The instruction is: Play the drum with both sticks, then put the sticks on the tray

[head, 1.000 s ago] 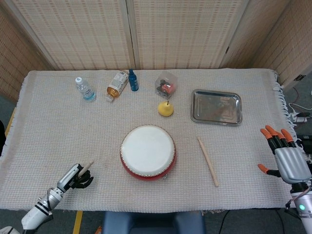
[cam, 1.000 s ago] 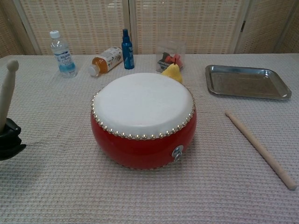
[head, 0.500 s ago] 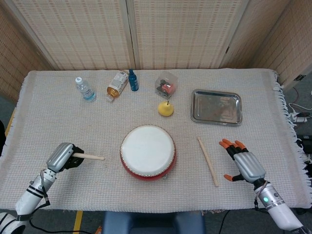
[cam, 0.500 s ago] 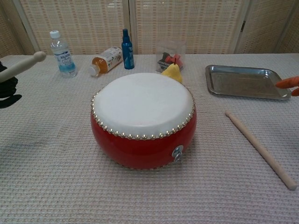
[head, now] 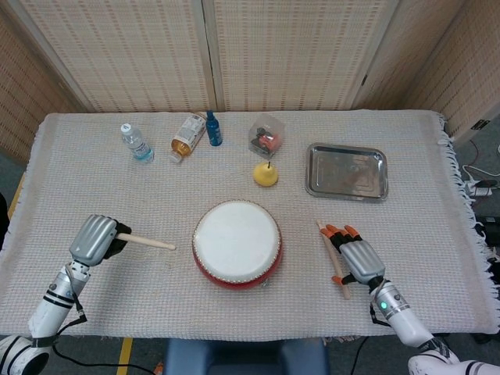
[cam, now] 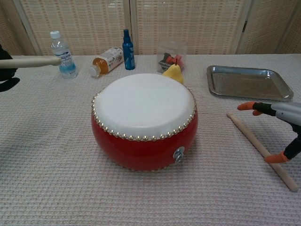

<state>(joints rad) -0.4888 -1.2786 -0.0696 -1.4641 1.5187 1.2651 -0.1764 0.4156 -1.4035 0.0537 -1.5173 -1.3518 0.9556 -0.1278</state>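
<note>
Wooden sticks x2: left hand (head: 95,237) grips one (head: 148,243), right hand (head: 358,258) spread over other (cam: 259,149).

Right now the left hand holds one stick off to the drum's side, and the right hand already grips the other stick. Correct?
Not quite. The left hand does hold a stick, but the chest view shows the right hand open over the other stick, which lies on the cloth beside the drum.

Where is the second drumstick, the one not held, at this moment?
In the head view, the loose drumstick lies on the cloth right of the drum, under the right hand.
</note>
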